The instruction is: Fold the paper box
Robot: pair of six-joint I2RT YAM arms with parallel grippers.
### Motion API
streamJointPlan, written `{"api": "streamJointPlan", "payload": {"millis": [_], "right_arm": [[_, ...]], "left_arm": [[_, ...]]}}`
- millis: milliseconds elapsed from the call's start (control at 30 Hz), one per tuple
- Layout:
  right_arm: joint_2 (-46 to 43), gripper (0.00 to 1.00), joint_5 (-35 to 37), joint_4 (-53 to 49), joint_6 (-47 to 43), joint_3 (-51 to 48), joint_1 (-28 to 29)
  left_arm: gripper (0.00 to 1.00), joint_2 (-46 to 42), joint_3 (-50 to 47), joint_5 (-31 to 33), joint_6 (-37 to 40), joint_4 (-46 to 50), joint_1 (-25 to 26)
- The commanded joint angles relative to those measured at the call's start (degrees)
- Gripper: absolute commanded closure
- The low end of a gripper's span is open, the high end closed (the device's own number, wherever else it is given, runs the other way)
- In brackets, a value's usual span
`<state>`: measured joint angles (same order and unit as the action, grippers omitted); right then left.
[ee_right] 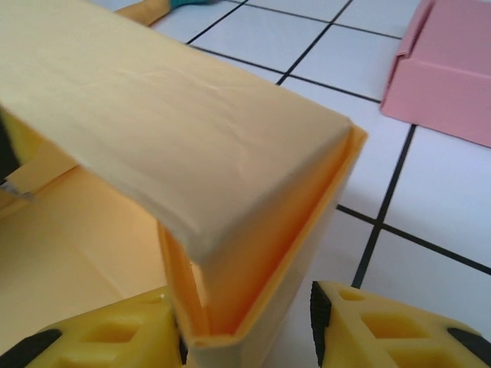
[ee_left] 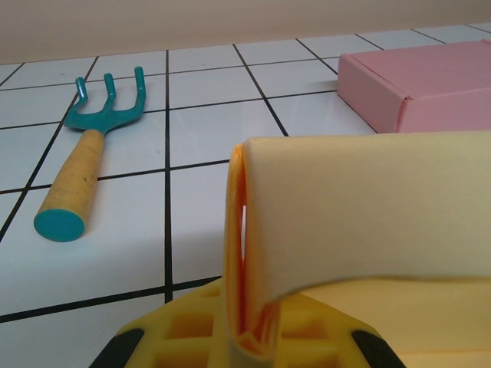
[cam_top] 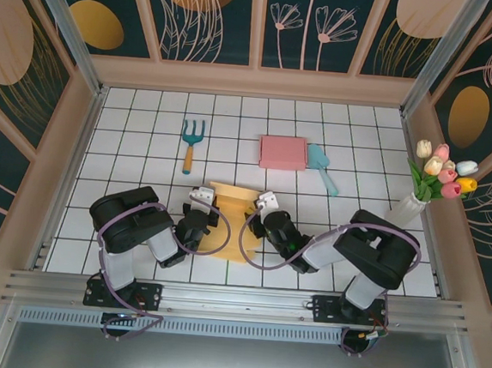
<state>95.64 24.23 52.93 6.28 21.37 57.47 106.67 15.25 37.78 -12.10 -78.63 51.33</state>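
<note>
The yellow paper box (cam_top: pixel 230 215) lies on the white-tiled tabletop (cam_top: pixel 140 114) at the near middle, between the two arms. Its base is flat and its far wall is turned up. A finished-looking pink box (cam_top: pixel 283 152) sits farther off, a little to the right. A garden fork (cam_top: pixel 191 145) lies far left of the yellow one.

The left hand (ee_left: pixel 247 337) is closed, pinching the doubled-over left end of the paper box's far wall, whose top panel runs across to the right. The right hand (ee_right: pixel 245 330) straddles the right end of the far wall with its jaws apart. One finger (ee_right: pixel 383 330) stands clear of the card with a gap showing, so this is not a grip. The other finger is just beside the inner face, and contact there cannot be told.

The step in hand looks like forming the far wall. Its left end is folded and held, and the wall is upright with its top panel leaning inward over the base. The box seems roughly midway, with the far end wall raised.

The next move probably calls for the right hand to close squarely on its end of the wall and press the crease. The left hand should keep the box from sliding. The thin card may buckle or spring open if squeezed off the fold line.
</note>
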Motion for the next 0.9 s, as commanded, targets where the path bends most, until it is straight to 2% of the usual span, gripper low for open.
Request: {"api": "streamJointPlan", "payload": {"millis": [0, 200, 267, 400, 500, 633, 733, 833, 867], "right_arm": [[2.77, 0.53, 7.84, 5.35, 1.90, 1.46, 0.36], [8.88, 0.54, 15.44, 6.95, 2.81, 3.93, 0.98], [10.65, 0.59, 20.01, 5.25, 4.24, 5.18, 1.45], [11.70, 0.70, 31.16, -4.42, 11.71, 7.59, 1.78], [10.87, 0.79, 36.38, -12.88, 17.33, 8.82, 1.70], [11.24, 0.80, 42.51, -32.37, 27.67, 15.14, 1.50], [11.89, 0.81, 44.89, -42.16, 34.61, 18.46, 1.33], [11.35, 0.81, 43.65, -41.81, 34.09, 18.59, 1.67], [10.67, 0.81, 40.94, -36.07, 29.62, 17.59, 1.76]], "left_arm": [[1.00, 1.24, -0.04, -2.28, 0.06, 3.92, 0.46], [1.00, 1.19, 0.70, -0.68, -0.93, 5.94, 0.46], [1.00, 1.26, 1.17, 0.11, -1.41, 6.96, 0.43], [1.00, 1.34, 1.88, 1.65, -2.29, 8.69, 0.46], [1.00, 1.51, 2.54, 2.60, -2.88, 10.03, 0.47], [1.00, 1.78, 3.94, 3.82, -3.58, 12.62, 0.38], [1.00, 2.10, 4.83, 4.24, -3.81, 13.88, 0.39], [1.00, 2.14, 4.96, 4.15, -3.82, 14.11, 0.47], [1.00, 2.14, 4.97, 4.16, -3.81, 14.05, 0.44]]}}
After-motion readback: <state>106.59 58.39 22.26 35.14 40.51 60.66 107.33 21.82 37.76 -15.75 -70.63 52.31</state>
